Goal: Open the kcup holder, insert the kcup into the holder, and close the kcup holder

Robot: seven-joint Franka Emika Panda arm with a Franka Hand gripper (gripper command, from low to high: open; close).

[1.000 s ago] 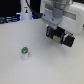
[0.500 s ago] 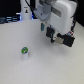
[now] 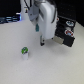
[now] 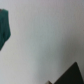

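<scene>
Over by the holder (image 3: 67,31) the gripper (image 3: 43,41) hangs, jaws too blurry to call; kcup (image 3: 24,51) sits well apart, tiny, so a sloppy grab could tip it.

You saw a white, rounded arm (image 3: 46,17) with a grey underside, ending in a dark gripper (image 3: 42,41); your view was blurry, but a dark cable showed along the arm.

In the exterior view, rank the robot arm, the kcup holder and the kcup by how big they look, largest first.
1. Robot arm, though it may simply sit nearer the camera.
2. Kcup holder, partly hidden behind the arm.
3. Kcup, clearly smallest.
</scene>
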